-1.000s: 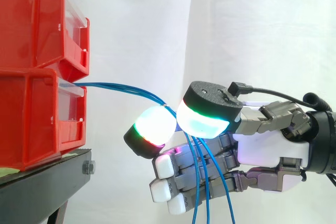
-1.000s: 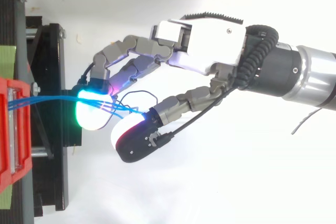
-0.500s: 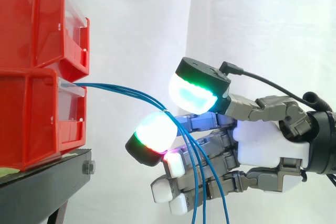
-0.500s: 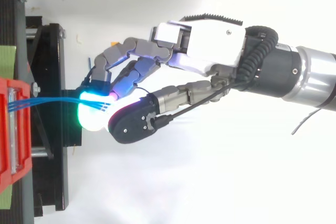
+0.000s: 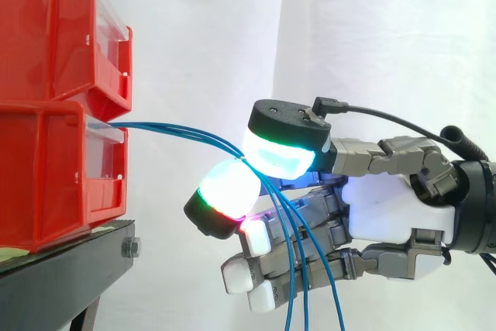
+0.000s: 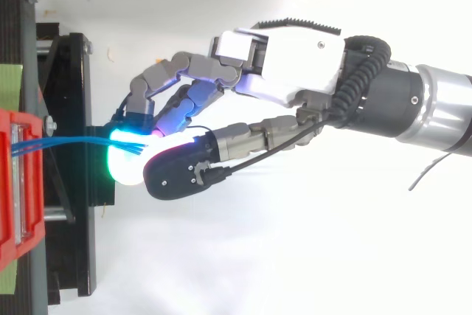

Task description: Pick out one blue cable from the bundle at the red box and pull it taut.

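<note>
My hand (image 5: 387, 211) pinches the blue cables (image 5: 182, 132) between two glowing pads (image 5: 229, 190), a little to the right of the lower red bin (image 5: 46, 168). The cables leave that bin's front, arc across to the pinch, then hang down past my curled fingers.

Bins (image 5: 62, 153) red with clear fronts, stand (image 5: 70, 269) under the bins black, curtain (image 5: 372, 36) white. Cables (image 5: 178, 131) out of the bins plain blue. Hand (image 5: 387, 211): white palm, grey fingers, pads (image 5: 280, 156) glowing white-cyan with green edges, one also red-edged.
</note>
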